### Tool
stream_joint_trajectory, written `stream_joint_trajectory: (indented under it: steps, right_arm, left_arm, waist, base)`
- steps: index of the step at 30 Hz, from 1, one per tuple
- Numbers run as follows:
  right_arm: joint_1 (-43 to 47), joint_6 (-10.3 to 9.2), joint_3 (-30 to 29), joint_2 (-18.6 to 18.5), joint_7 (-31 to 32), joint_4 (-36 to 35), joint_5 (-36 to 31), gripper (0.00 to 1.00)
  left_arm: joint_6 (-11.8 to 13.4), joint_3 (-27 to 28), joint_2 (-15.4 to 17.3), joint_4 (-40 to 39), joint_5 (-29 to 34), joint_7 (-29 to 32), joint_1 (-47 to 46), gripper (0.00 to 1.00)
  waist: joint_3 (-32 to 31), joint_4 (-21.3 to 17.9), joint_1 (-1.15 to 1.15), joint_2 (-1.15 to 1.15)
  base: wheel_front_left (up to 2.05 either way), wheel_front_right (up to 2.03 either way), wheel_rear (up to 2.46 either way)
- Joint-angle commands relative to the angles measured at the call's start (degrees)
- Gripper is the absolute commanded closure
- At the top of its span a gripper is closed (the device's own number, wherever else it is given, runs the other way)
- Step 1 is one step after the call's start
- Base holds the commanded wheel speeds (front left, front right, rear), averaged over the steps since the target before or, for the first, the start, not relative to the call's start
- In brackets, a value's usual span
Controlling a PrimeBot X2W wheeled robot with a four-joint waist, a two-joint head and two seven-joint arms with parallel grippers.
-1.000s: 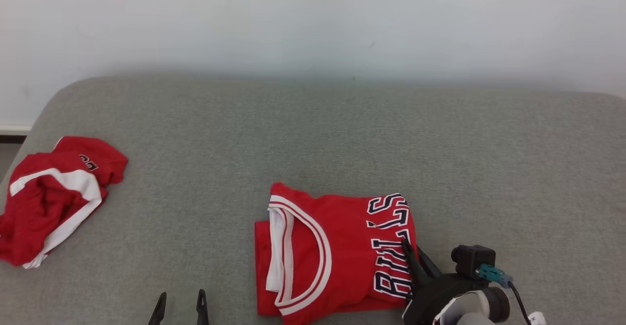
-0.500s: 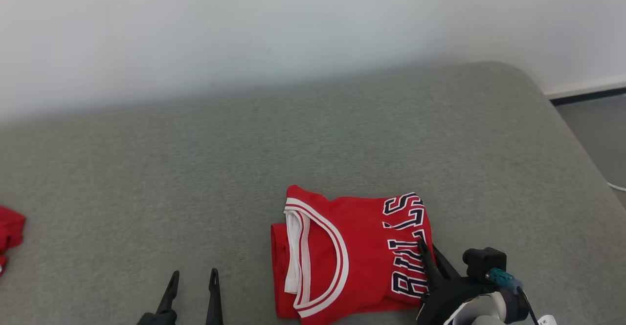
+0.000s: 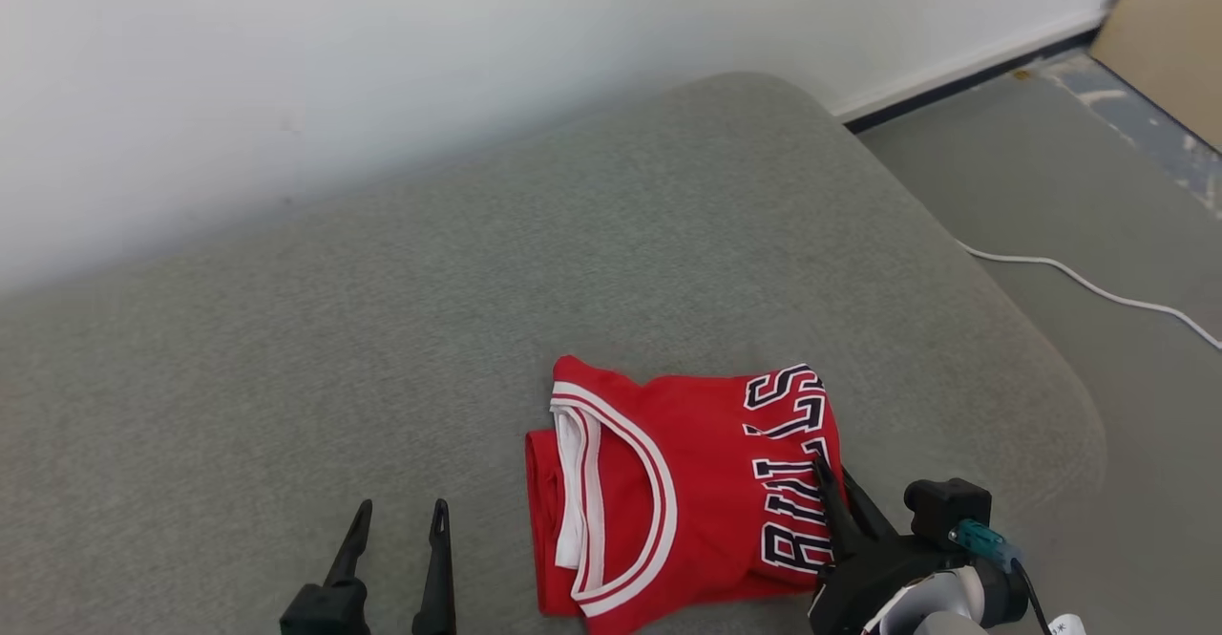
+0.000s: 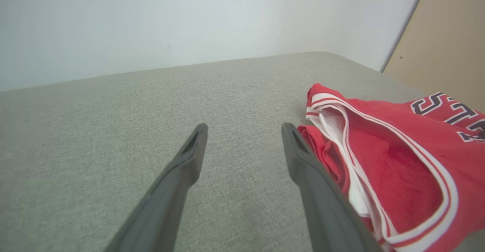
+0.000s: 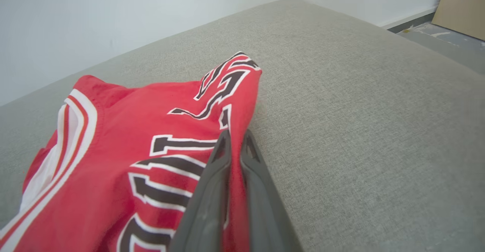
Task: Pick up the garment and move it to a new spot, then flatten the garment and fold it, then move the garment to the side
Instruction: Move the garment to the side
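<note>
The garment (image 3: 683,492) is a folded red jersey with white trim and dark lettering, lying on the grey cushioned surface (image 3: 477,329). My right gripper (image 3: 831,477) is shut on the jersey's right edge, over the lettering. In the right wrist view the two fingers (image 5: 212,191) pinch a fold of the red cloth (image 5: 151,123). My left gripper (image 3: 401,513) stands open to the left of the jersey with nothing between its fingers. In the left wrist view its right finger (image 4: 303,161) is close beside the jersey's collar side (image 4: 398,168).
The cushioned surface ends in a rounded right edge (image 3: 1069,396), with grey floor beyond. A white cable (image 3: 1079,282) lies on that floor. A tan board (image 3: 1174,33) leans at the far right. A pale wall (image 3: 382,62) runs behind the surface.
The camera has swung to the right, so the crumpled red garment at the left has left the picture. The jersey stays in my right gripper and now lies nearer the surface's right end.
</note>
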Motion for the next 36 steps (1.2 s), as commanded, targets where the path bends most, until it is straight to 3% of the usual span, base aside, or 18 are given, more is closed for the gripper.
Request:
stream_joint_trajectory:
  steps: [1,13,23,31,36]
  right_arm:
    - [0.85,-0.17,-0.51,0.20,-0.08,-0.57,0.35,1.00]
    - [-4.29,-0.16,-2.64,-1.60,-0.08,-1.86,-1.23,1.00]
    - [-17.81,-0.17,-7.50,-8.95,-0.08,2.55,-3.63,1.00]
    - [-27.10,-0.17,-19.18,-17.36,-0.08,11.15,-11.29,1.00]
    - [-28.46,-0.17,-31.79,-22.29,-0.08,14.10,-17.65,1.00]
  left_arm:
    - [-0.03,-0.38,0.08,0.22,0.24,-0.18,-0.56,0.00]
    - [-0.79,-2.17,0.11,-0.96,1.39,-0.18,-3.34,0.00]
    - [-1.40,-2.87,0.11,-3.98,5.12,-0.17,-8.44,0.00]
    - [-1.33,-2.23,0.14,-7.12,7.65,-0.17,-11.18,0.00]
    - [-1.41,-1.68,0.68,-8.82,8.73,-0.17,-11.58,0.00]
  waist:
    - [1.50,-1.88,0.00,0.00]
    - [7.95,7.58,0.00,0.00]
    - [17.66,16.86,0.00,0.00]
    - [22.40,21.57,0.00,0.00]
    - [23.48,22.55,0.00,0.00]
  base:
    - [0.00,0.00,0.00]
    - [0.00,0.00,0.00]
    - [0.00,0.00,0.00]
    - [0.00,0.00,0.00]
    - [0.00,0.00,0.00]
